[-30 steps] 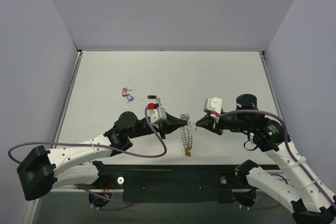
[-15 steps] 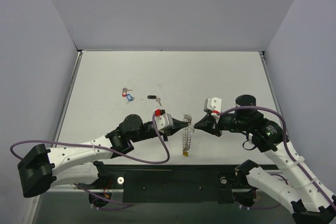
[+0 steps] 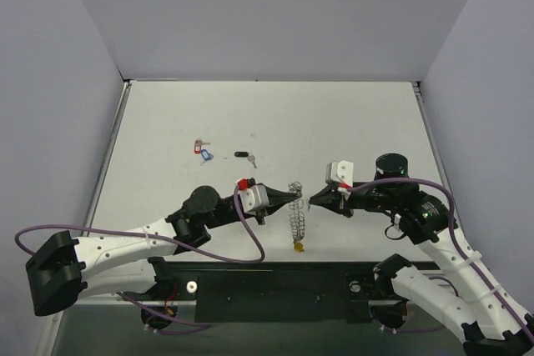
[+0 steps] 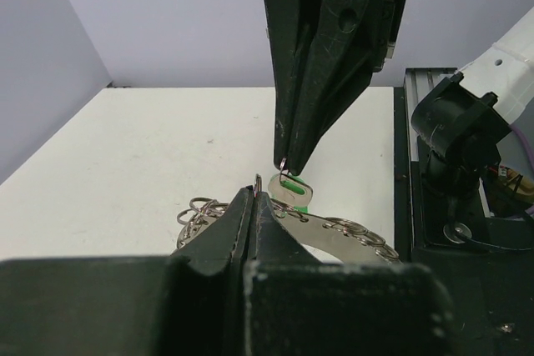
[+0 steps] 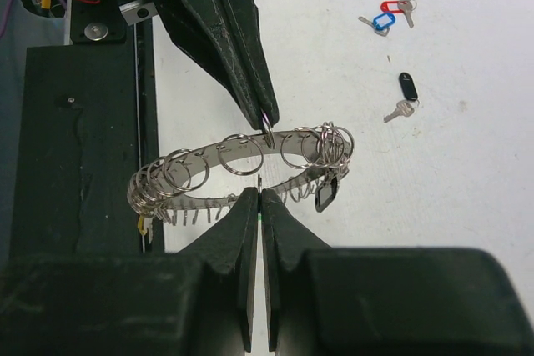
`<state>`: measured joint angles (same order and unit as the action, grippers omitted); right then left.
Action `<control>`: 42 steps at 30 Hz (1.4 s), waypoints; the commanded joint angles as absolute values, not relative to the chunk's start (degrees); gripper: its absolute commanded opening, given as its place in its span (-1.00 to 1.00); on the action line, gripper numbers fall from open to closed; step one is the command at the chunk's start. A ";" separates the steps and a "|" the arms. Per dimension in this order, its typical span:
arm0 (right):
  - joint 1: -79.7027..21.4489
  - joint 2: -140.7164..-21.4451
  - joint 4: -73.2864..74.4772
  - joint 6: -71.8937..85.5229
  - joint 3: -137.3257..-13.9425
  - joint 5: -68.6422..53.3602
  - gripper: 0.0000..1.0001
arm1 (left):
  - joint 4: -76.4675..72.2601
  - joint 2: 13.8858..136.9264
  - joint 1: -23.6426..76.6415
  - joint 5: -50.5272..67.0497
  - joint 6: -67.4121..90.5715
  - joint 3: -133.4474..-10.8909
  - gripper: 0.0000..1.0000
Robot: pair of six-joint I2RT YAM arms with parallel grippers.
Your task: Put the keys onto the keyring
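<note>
A white table [image 3: 350,114] sits between plain lavender walls [image 3: 250,14]. From above, the keyring [image 3: 295,213] is only a thin edge-on tangle between the two tips. The left gripper [image 3: 290,197] is clamped on one of its loops. The right gripper [image 3: 312,200], also closed, pinches a green-tagged key [image 4: 294,193] just beside the ring. The other keys [image 3: 203,150] lie well beyond the left gripper.
</note>
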<state>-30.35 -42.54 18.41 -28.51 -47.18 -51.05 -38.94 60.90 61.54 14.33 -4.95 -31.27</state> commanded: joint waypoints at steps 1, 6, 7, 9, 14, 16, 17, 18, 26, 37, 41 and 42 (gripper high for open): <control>-29.79 -40.96 14.24 -30.15 -46.32 -52.65 -1.00 | -46.40 59.06 61.96 15.99 -5.80 -31.38 -1.00; -29.80 -40.61 11.96 -28.75 -45.79 -53.00 -1.00 | -49.13 59.15 61.96 16.35 -4.40 -30.50 -1.00; -29.79 -40.69 10.91 -28.13 -45.62 -53.09 -1.00 | -49.39 59.24 61.96 16.35 -4.13 -30.41 -1.00; -29.97 -40.69 9.50 -26.98 -45.44 -53.70 -1.00 | -50.18 59.24 61.96 16.44 -3.96 -29.97 -1.00; -29.88 -40.69 8.70 -25.84 -45.26 -55.72 -1.00 | -50.89 59.33 61.96 16.17 -3.60 -29.80 -1.00; -29.79 -40.61 9.49 -26.37 -45.18 -56.86 -1.00 | -50.98 59.41 61.88 16.00 -3.52 -29.79 -1.00; -29.62 -40.52 9.49 -26.37 -45.26 -57.13 -1.00 | -51.06 59.41 61.87 16.00 -3.60 -29.79 -1.00; -29.62 -40.43 9.49 -26.45 -45.35 -57.65 -1.00 | -50.98 59.41 61.87 16.08 -3.69 -29.79 -1.00; -29.09 -40.52 9.84 -26.72 -45.70 -58.36 -1.00 | -51.06 59.33 61.87 16.17 -3.87 -29.79 -1.00; -28.39 -40.34 8.71 -25.93 -45.79 -58.01 -1.00 | -51.68 59.50 61.87 16.96 -3.34 -29.62 -1.00; -28.39 -40.69 4.76 -23.21 -45.09 -58.36 -1.00 | -52.03 59.50 61.87 17.14 -2.99 -29.53 -1.00; -28.48 -40.78 4.31 -22.59 -45.09 -58.53 -1.00 | -52.29 59.50 61.87 17.14 -2.90 -29.53 -1.00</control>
<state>-28.77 -40.91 10.44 -25.19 -45.34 -55.79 -45.95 60.86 61.80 16.12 -3.70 -28.82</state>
